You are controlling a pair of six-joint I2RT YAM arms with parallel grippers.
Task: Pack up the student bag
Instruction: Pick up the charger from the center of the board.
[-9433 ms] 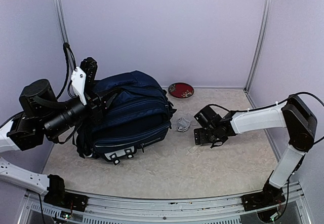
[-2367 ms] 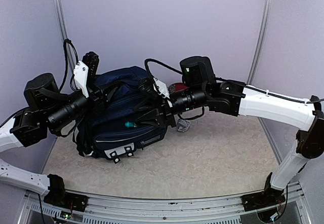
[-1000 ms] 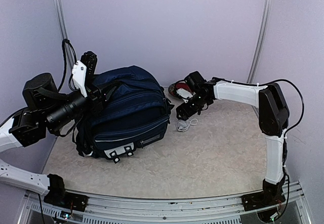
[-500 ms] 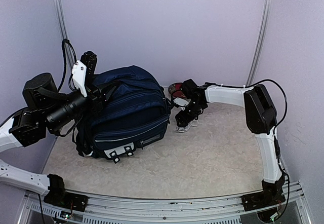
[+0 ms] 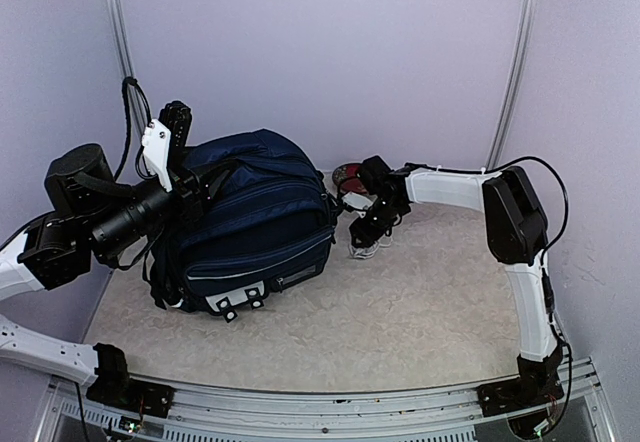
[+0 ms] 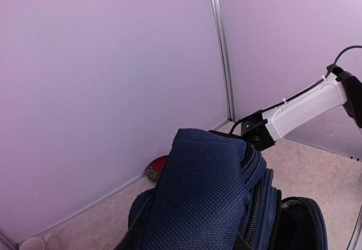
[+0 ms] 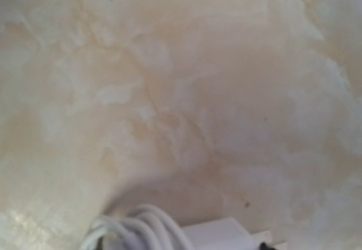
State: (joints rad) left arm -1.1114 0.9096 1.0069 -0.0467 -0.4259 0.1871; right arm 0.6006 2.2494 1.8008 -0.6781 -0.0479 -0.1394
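Fabric atop the student bag, left of centre on the table, sits pinched in the left gripper, likely propping it for loading; the right gripper hangs low over a white cable beside it, its jaws about half open.

Your top view showed:
- Red dish sat on far part of table, close to back wall, partly hidden.
- White cable bundle lay on table nearer you than dish, loosely looped.
- Table surface was mottled beige.
- Metal post stood in each far corner.

Your right wrist view caught cable close up and blurred, white block touching it.

Your left wrist view showed pale cup at foot of wall, well apart from dish.
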